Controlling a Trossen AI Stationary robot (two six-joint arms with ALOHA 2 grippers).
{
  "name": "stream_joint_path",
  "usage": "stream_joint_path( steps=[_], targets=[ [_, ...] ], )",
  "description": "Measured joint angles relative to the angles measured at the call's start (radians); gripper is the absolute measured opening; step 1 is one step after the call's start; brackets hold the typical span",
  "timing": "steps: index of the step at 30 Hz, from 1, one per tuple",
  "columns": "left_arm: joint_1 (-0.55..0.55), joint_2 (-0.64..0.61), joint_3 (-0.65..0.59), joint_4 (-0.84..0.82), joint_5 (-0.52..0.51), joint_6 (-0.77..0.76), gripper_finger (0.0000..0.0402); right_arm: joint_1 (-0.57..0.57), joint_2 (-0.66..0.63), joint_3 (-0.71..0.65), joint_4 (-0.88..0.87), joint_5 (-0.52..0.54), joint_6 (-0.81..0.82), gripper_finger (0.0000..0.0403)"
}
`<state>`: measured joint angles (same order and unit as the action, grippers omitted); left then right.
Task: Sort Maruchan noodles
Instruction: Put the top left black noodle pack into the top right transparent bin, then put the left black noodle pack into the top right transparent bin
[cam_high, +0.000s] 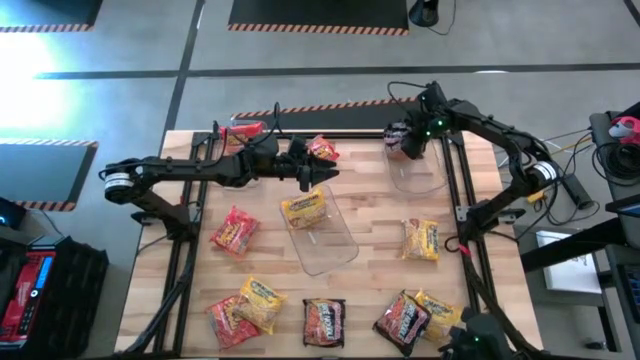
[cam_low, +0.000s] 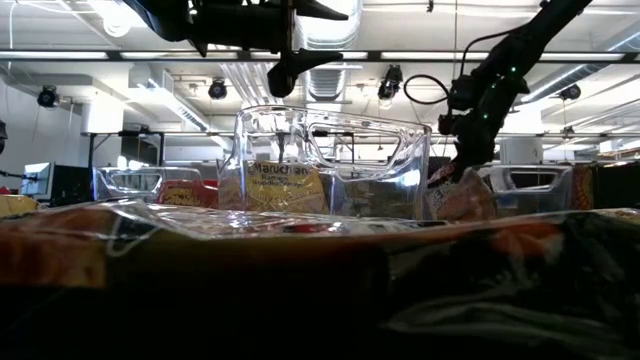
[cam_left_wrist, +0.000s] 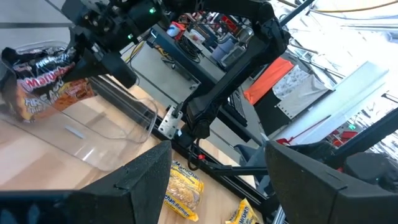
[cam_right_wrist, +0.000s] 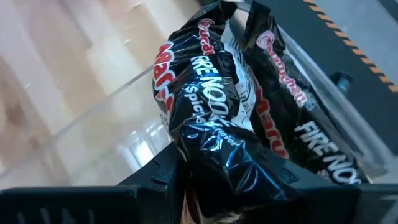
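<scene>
Right now the right hand (cam_high: 408, 141) is down inside the clear bin (cam_high: 418, 168) at the far right of the wooden surface (cam_high: 370, 215). Its fingers are pinched on a black noodle packet (cam_right_wrist: 211, 118), with another black packet (cam_right_wrist: 298, 106) lying beside it in that bin. The left hand (cam_high: 322, 173) hangs wide open with nothing in it, above the middle bin (cam_high: 325, 228), which holds one yellow packet (cam_high: 303, 208). A third bin (cam_high: 240, 135) at the far left has red packets in it. More noodle packets (cam_high: 330, 318) lie loose on the surface.
</scene>
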<state>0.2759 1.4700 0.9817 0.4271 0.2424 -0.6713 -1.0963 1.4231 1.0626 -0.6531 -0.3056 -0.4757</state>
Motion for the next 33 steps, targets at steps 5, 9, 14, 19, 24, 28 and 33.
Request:
stream_joint_path(
  steps=[5,9,14,19,24,28,33],
  targets=[
    [0.003,0.0,0.0,0.0,-0.001,0.0,0.0241,-0.02,0.0,0.0,0.032,0.016,0.064,0.0126],
    [0.006,0.0,0.0,0.0,-0.001,0.0,0.0241,-0.024,0.0,0.0,0.032,0.028,0.073,0.0144],
    [0.008,0.0,0.0,0.0,-0.001,0.0,0.0241,-0.023,0.0,0.0,0.001,0.108,0.086,0.0169],
    [0.008,0.0,0.0,0.0,-0.001,0.0,0.0241,-0.024,0.0,0.007,-0.052,0.13,0.09,0.0175],
    [0.008,0.0,0.0,0.0,-0.001,0.0,0.0241,-0.024,-0.012,0.038,-0.085,0.131,0.117,0.0171],
    [0.008,0.0,0.0,-0.001,-0.001,0.0,0.0241,-0.024,-0.016,0.084,-0.125,0.131,0.135,0.0173],
    [0.008,0.0,0.0,-0.001,-0.001,0.0,0.0241,-0.023,-0.017,0.125,-0.141,0.206,0.17,0.0173]
  ],
)
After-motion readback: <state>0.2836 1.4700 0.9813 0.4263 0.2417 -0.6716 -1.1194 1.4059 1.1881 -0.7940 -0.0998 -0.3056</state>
